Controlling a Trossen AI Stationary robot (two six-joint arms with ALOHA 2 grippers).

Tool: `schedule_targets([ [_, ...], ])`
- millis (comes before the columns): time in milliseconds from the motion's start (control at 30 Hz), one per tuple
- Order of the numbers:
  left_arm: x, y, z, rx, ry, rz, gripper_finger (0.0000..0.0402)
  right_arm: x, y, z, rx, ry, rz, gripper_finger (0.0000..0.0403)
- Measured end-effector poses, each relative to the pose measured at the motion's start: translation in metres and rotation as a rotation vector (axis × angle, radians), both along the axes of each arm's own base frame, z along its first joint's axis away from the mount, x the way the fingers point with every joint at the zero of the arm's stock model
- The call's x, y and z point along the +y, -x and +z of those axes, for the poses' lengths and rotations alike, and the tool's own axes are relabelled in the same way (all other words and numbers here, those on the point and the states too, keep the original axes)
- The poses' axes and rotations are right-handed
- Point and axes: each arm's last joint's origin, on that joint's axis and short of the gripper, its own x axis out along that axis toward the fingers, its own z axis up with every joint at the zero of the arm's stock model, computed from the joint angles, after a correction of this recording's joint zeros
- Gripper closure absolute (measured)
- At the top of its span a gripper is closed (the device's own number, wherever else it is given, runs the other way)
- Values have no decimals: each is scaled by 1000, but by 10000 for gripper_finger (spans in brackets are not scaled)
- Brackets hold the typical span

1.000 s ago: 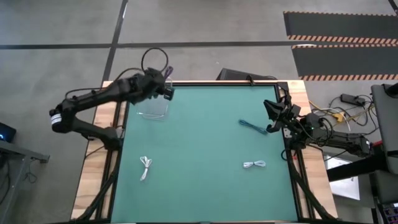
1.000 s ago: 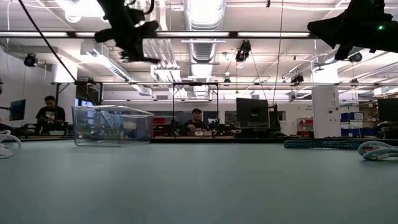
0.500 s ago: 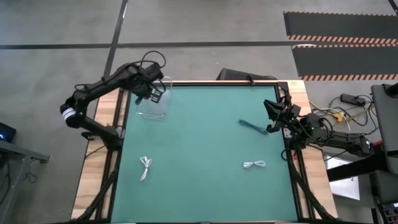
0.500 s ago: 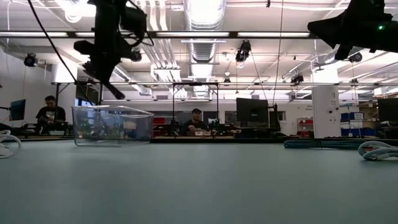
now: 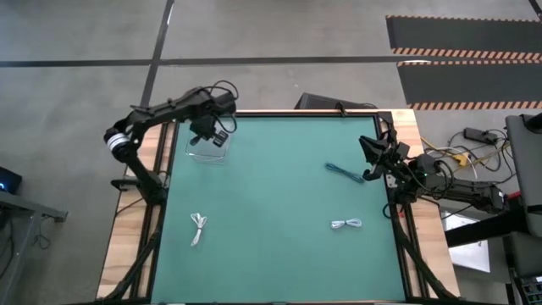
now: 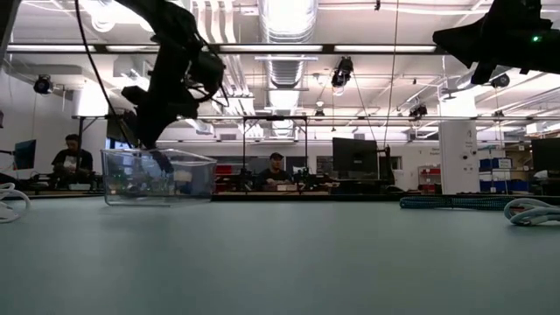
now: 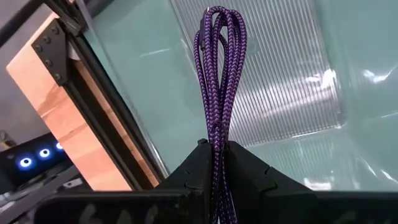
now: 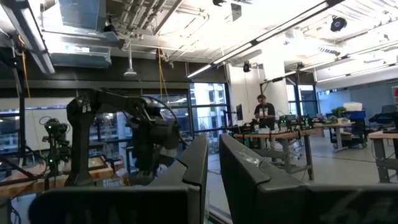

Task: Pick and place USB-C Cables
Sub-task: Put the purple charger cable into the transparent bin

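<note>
My left tool [image 7: 214, 165] is pinching the purple-and-black braided USB-C cable bundle [image 7: 219, 81], its two dark fingers pressed together on the lower end so that the looped end stands out beyond them, over the ribbed floor of the clear plastic bin [image 7: 292, 81]. In the overhead picture that tool [image 5: 212, 134] hangs above the bin [image 5: 208, 151], which sits toward ten o'clock on the green table [image 5: 279, 212], close to the table's far left corner. From the table-level camera the tool [image 6: 157, 144] hangs right at the bin's rim [image 6: 157, 154]. Going outward, the teal cable [image 5: 344, 174] lies at about three o'clock, one white cable bundle [image 5: 346, 224] at about four o'clock, and the other white bundle [image 5: 198, 227] at about eight o'clock, all flat on the table and well apart from each other. My right tool [image 5: 373, 157] waits near the table's right edge, just beside the teal cable, its fingers [image 8: 196, 165] a little apart and empty. I judge the release to be next, and the risk is the bundle's length: if I let go with the loop leaning toward the rim, it could drape over the wall or tip out onto the wooden border [image 7: 68, 118]. The braid could also snag on a finger and be dragged out as I lift.
</note>
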Motion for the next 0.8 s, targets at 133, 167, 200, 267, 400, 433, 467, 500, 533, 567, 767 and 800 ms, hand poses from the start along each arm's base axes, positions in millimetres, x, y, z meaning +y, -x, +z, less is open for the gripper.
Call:
schedule_targets([
  [133, 3, -3, -5, 8, 5, -15, 377, 0, 0, 0, 0, 0, 0, 371],
  [167, 3, -4, -6, 4, 0, -16, 377, 0, 0, 0, 0, 0, 0, 371],
  [200, 4, -5, -7, -3, -5, -16, 377, 0, 0, 0, 0, 0, 0, 371],
  [267, 5, -6, -8, -17, -18, -16, 377, 0, 0, 0, 0, 0, 0, 371],
  [400, 8, -9, -9, -45, -43, -17, 377, 0, 0, 0, 0, 0, 0, 371],
  [433, 8, -10, -10, -53, -49, -17, 377, 0, 0, 0, 0, -1, 1, 371],
  [467, 8, -10, -12, -59, -55, -17, 377, 0, 0, 0, 0, -1, 1, 371],
  [500, 9, -11, -13, -64, -59, -17, 377, 0, 0, 0, 0, -1, 1, 371],
  [533, 9, -11, -15, -68, -63, -17, 377, 0, 0, 0, 0, -2, 1, 371],
  [567, 9, -11, -18, -68, -64, -17, 377, 0, 0, 0, -1, -3, 2, 371],
  [767, 11, -10, -23, -31, -141, -19, 377, 0, 0, -1, 6, -4, 2, 371],
  [800, 12, -11, -24, -36, -149, -19, 377, 0, 0, -1, 6, -4, 2, 371],
])
